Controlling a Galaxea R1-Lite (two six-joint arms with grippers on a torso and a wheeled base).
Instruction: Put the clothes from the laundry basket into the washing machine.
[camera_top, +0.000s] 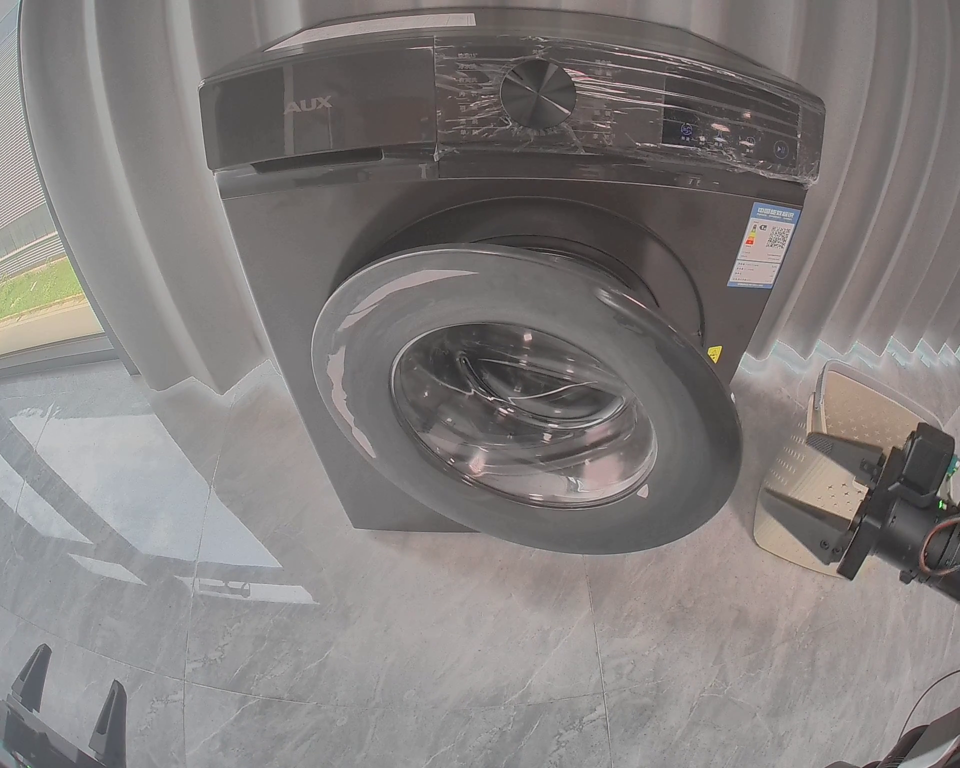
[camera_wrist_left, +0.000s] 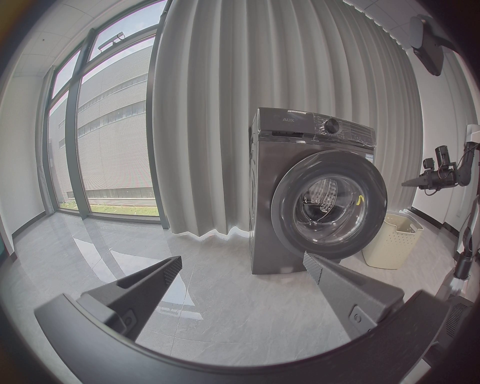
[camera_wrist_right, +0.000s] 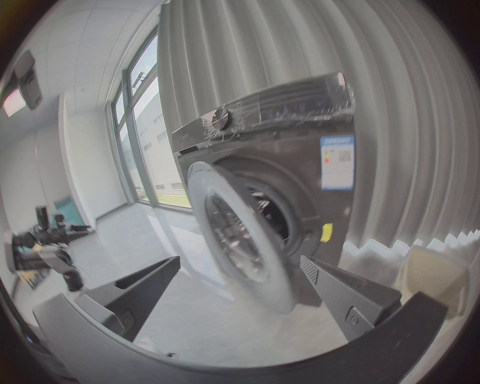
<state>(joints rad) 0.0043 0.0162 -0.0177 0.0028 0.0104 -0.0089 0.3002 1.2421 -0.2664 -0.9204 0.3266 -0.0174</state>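
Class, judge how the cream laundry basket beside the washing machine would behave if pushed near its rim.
The laundry basket is probably light: its walls look thin and perforated, and no clothes show above the rim. On the glossy floor it would likely slide easily. It narrows toward the base, so a push at the rim might tip it.

Part-open door (camera_top: 525, 415) across the mouth of the washing machine (camera_top: 290, 260)

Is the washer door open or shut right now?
Open, partway. The door stands swung out from the washing machine front, and the drum opening shows behind it.
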